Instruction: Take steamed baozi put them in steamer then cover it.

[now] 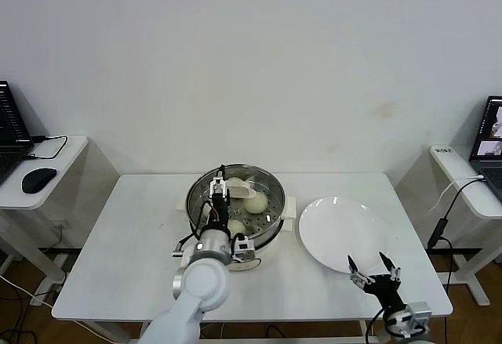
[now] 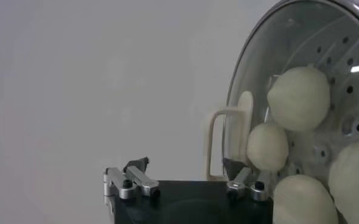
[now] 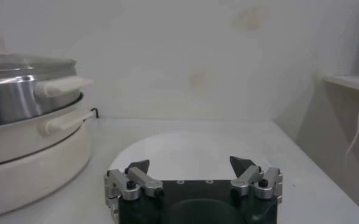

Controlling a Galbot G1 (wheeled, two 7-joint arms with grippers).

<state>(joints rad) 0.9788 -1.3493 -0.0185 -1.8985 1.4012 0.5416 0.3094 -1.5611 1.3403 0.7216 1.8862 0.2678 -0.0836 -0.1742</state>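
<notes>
The steamer (image 1: 272,181) stands at the table's middle on its cream base (image 3: 33,152). The glass cover (image 2: 301,36) lies on it, its cream handle (image 2: 229,143) at the centre. Several pale baozi (image 2: 298,97) show through the glass; two are plain in the head view (image 1: 255,200). My left gripper (image 1: 220,197) is over the cover, open; the handle sits just beside one fingertip (image 2: 233,168), not clasped, and the gripper (image 2: 185,167) holds nothing. My right gripper (image 1: 368,264) is open and empty at the front edge of the plate; it also shows in the right wrist view (image 3: 190,164).
A flat white plate (image 1: 337,230) lies right of the steamer, bare; it also shows in the right wrist view (image 3: 185,149). A side table with a mouse (image 1: 39,179) stands at the left. Another with a laptop (image 1: 490,144) and cable stands at the right.
</notes>
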